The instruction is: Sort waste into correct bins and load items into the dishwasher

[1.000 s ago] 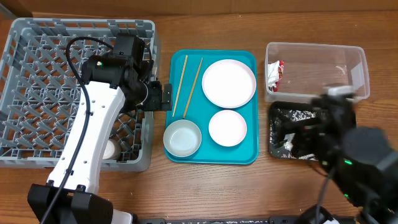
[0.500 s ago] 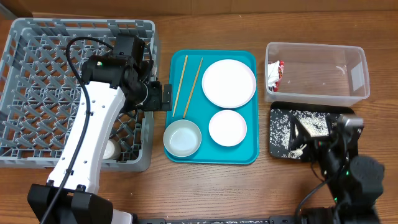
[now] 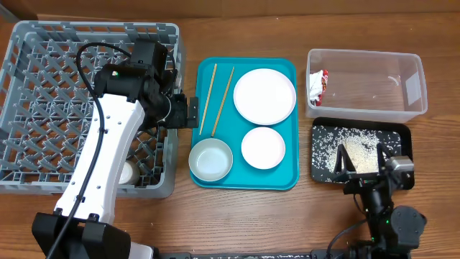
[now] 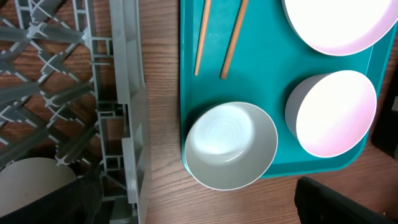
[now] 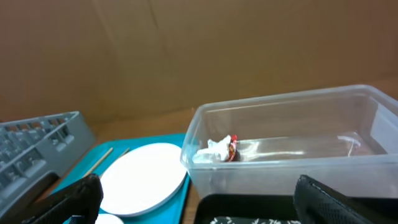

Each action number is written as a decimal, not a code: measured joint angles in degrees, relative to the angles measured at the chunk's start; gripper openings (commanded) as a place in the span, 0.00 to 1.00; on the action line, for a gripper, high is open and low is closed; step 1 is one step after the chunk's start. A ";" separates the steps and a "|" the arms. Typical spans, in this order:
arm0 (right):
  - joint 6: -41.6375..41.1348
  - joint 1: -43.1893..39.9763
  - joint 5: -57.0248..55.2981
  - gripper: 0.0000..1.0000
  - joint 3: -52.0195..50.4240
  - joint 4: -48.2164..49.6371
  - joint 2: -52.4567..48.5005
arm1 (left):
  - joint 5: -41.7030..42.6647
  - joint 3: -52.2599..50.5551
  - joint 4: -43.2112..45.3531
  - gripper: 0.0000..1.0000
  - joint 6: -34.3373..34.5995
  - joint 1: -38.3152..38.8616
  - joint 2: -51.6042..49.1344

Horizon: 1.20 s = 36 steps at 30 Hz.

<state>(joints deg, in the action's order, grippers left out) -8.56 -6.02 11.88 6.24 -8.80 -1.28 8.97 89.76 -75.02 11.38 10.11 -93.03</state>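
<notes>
Hanging over the edge where the grey dish rack (image 3: 43,86) meets the teal tray (image 3: 287,180), the left gripper (image 3: 191,111) has its jaws spread wide and empty. In its wrist view only the dark fingertips show, at the bottom corners. The left arm hides part of the rack and half covers a pale round thing (image 3: 128,173) in it, too cut off to name.

On the teal tray lie two wooden chopsticks (image 3: 208,97), the large white plate (image 3: 264,96), a smaller white dish (image 3: 263,147) and the grey-sided bowl (image 3: 211,160).

The right gripper (image 3: 363,162), also wide open and empty, sits over the near end of the black tray (image 3: 323,129), hiding some of the scattered rice (image 3: 329,147). The red-and-white wrapper (image 5: 222,148) lies in the clear tub (image 3: 410,72), blurred through its wall.
</notes>
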 measured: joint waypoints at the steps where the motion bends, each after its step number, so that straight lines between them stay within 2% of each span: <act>1: 0.04 0.00 -0.02 1.00 -1.57 1.84 0.33 | 0.00 0.00 0.00 1.00 0.00 0.00 0.00; 5: 0.07 -0.42 -0.09 1.00 -5.20 4.09 0.37 | 0.02 0.00 0.02 1.00 0.00 0.00 0.00; 27: 0.04 -0.70 -0.15 1.00 -5.20 4.90 0.48 | -0.68 0.00 0.04 1.00 0.04 0.00 0.00; 33: 0.04 -0.70 -0.13 1.00 -5.20 4.87 0.48 | 4.61 0.00 0.57 1.00 3.32 0.00 0.00; 36: 0.07 -0.68 -0.15 1.00 -5.20 4.90 0.48 | 7.32 -0.02 3.50 1.00 7.41 0.04 -0.04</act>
<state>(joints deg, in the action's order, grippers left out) -8.49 -6.70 11.73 1.04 -3.90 -0.80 16.29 89.73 -71.53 18.79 10.15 -93.08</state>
